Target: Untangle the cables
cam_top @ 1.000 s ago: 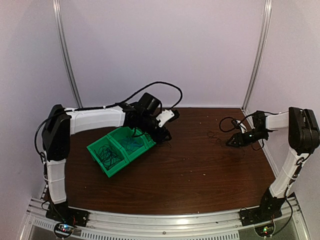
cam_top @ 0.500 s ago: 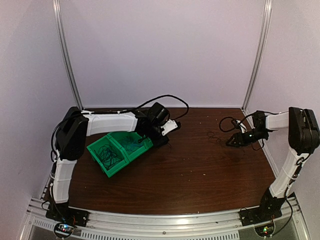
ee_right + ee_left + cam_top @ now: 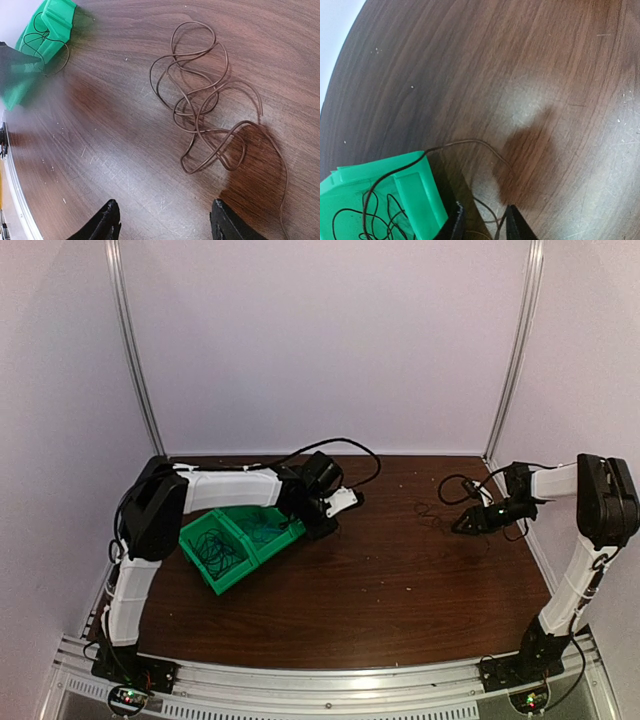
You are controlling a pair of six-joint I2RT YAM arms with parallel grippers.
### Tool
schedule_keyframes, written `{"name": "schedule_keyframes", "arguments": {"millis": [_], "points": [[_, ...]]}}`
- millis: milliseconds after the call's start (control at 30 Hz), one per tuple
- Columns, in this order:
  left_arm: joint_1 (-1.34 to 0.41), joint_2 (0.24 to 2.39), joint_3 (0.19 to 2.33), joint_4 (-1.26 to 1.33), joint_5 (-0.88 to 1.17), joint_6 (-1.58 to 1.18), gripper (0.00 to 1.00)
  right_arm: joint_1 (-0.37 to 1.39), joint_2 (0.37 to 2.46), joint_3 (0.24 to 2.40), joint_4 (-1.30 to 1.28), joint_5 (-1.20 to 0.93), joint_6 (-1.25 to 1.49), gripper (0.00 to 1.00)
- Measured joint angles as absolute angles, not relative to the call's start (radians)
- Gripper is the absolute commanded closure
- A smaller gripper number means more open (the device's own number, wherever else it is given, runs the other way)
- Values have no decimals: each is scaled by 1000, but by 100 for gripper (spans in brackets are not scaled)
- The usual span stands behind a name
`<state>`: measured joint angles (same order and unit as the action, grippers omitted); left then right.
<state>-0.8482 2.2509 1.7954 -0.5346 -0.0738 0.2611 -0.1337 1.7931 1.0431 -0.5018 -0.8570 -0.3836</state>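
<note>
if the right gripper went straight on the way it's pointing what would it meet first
Most likely the loose tangle of thin cable lying on the table ahead of the open right gripper. Nothing else shows in between. Depth is unclear, so the fingertips might touch the tabletop first.

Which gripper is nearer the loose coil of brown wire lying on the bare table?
Right. The right gripper hovers open just short of the coil; the left gripper is far across the table beside the green bins.
</note>
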Motion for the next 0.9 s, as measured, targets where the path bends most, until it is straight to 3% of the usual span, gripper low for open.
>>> {"name": "schedule_keyframes", "arguments": {"millis": [200,533,900], "points": [[-848,2266,1798,-556,-71,267,100,-134,1800,1043,-505,-857,-389,37],[-832,2228,1839,-561,-132,272,100,-134,1807,1044,-506,-859,-390,37],[-685,2021,1836,-513,-216,274,100,-134,1824,1050,-506,-860,-390,37]]}}
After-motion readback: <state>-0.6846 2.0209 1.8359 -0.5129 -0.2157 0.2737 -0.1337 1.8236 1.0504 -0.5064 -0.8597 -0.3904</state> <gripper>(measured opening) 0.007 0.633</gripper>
